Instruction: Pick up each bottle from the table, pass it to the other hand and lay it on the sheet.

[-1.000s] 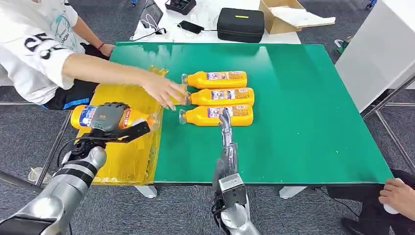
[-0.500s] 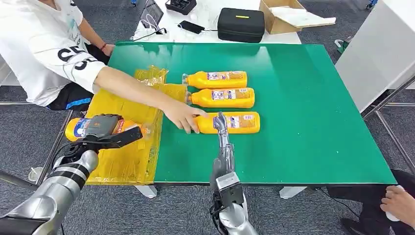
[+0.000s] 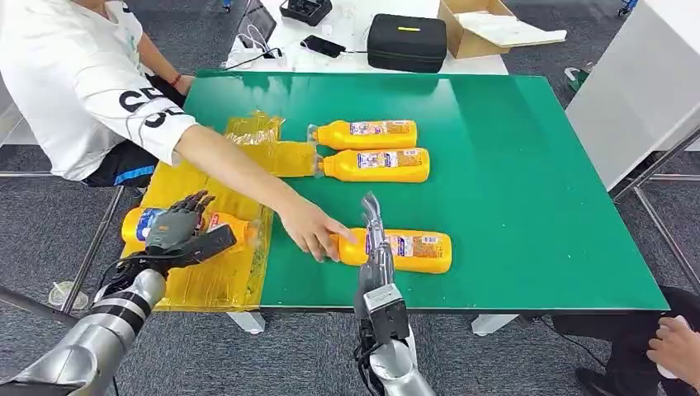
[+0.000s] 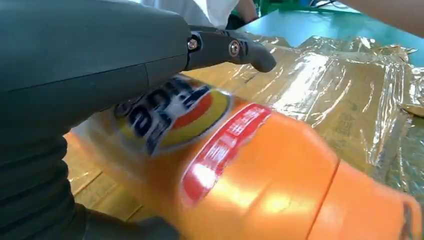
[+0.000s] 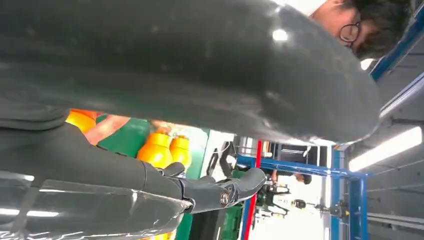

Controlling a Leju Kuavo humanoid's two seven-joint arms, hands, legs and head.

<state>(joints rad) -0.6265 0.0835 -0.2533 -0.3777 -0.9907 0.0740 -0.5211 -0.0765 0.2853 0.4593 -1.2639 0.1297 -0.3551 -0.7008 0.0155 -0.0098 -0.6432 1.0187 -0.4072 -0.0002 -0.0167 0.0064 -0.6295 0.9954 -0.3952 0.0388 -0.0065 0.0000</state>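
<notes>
left hand [image 3: 176, 227] rests over bottle [image 3: 137, 223] lying on yellow sheet [image 3: 216, 272], fingers spread, likely releasing. right hand [image 3: 371, 216] upright, open and empty, high above the table; near bottle [image 3: 413, 250] being moved by person's hand [image 3: 309, 228].

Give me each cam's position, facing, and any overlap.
Head: high on the body, looking down at the green table; both arms, left robot hand over a bottle on the sheet.
Left wrist: behind that robot hand, facing the same bottle and sheet.
Right wrist: behind the right robot hand, facing across the table.
Shared: bottle, sheet.
</notes>
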